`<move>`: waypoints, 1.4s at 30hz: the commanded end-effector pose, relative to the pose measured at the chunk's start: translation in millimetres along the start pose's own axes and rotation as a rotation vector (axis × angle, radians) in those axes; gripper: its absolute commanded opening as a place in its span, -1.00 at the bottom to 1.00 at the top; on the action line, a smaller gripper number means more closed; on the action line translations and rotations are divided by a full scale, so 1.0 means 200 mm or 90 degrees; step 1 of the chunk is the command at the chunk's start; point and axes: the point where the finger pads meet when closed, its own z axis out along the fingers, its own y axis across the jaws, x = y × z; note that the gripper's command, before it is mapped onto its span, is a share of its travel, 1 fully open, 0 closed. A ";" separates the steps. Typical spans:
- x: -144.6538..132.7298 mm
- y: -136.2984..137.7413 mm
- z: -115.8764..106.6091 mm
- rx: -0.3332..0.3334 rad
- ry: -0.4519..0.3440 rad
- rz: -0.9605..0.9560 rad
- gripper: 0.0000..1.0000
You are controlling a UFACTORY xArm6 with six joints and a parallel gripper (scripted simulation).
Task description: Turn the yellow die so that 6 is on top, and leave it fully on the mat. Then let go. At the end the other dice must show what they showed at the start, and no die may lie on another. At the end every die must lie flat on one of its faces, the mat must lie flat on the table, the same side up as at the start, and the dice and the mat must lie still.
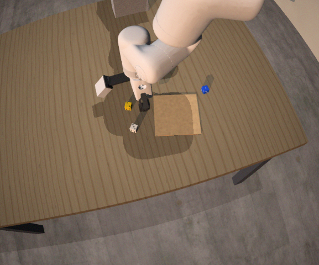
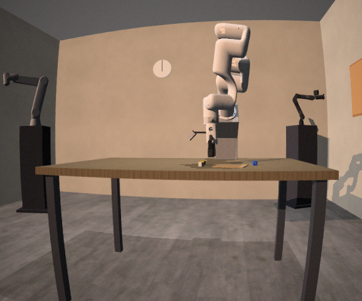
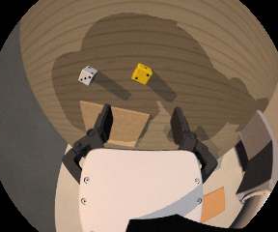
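Observation:
The yellow die (image 1: 127, 105) (image 2: 202, 161) (image 3: 142, 73) lies on the bare table, left of the tan mat (image 1: 176, 120) (image 2: 231, 166) (image 3: 127, 126). My gripper (image 1: 144, 105) (image 2: 211, 151) (image 3: 142, 112) is open and empty. It hangs above the table between the yellow die and the mat's left edge. The white die (image 1: 133, 127) (image 2: 200, 164) (image 3: 87, 76) lies on the table in front of the yellow one, near the mat's front left corner. The blue die (image 1: 205, 89) (image 2: 255, 163) lies on the table beyond the mat's far right corner.
The arm's grey base block (image 1: 129, 6) (image 2: 226, 142) stands at the back of the table. The wrist camera box (image 1: 102, 88) sticks out left of the gripper. The mat holds no dice.

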 end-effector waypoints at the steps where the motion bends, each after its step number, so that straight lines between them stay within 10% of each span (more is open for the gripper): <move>1: -0.09 -0.01 0.00 0.002 0.007 -0.001 1.00; 42: -0.89 -0.03 0.01 0.002 0.006 -0.001 1.00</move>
